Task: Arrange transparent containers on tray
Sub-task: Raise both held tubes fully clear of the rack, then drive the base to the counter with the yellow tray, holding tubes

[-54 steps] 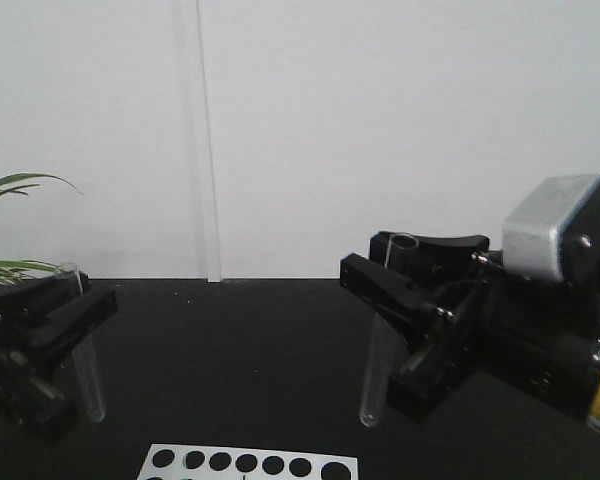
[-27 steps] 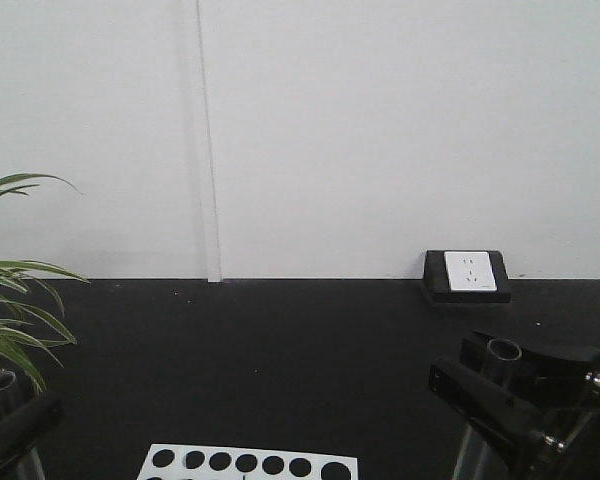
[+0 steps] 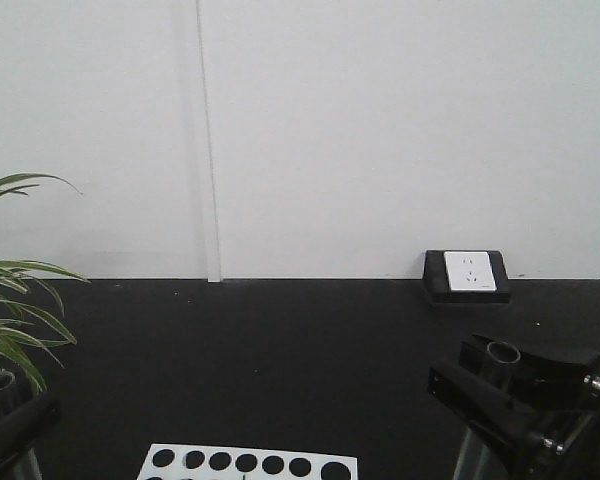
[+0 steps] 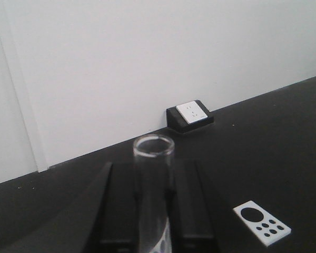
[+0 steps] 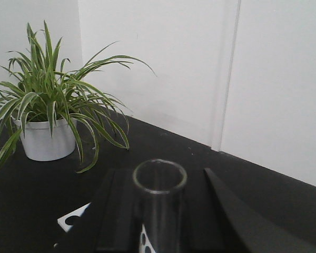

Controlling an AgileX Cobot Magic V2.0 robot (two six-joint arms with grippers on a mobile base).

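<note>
Each gripper holds one clear glass test tube upright. In the left wrist view, the left gripper (image 4: 154, 216) is shut on a tube (image 4: 153, 184), whose rimmed mouth stands above the black fingers (image 4: 120, 205). In the right wrist view, the right gripper (image 5: 159, 221) is shut on another tube (image 5: 159, 205). From the front, the left gripper (image 3: 10, 425) and its tube mouth (image 3: 0, 381) sit at the bottom left. The right gripper (image 3: 510, 405) and its tube (image 3: 501, 354) sit at the bottom right. The tray is the white rack at the front centre.
A white rack with round holes (image 3: 246, 463) lies at the front centre, with the rack (image 4: 262, 223) also in the left wrist view. A black socket box (image 3: 467, 275) sits against the back wall. A potted plant (image 5: 46, 118) stands at the left.
Both grippers have dropped low with their tubes since a second ago, uncovering the socket box and plant. Over the last half second they have barely moved.
</note>
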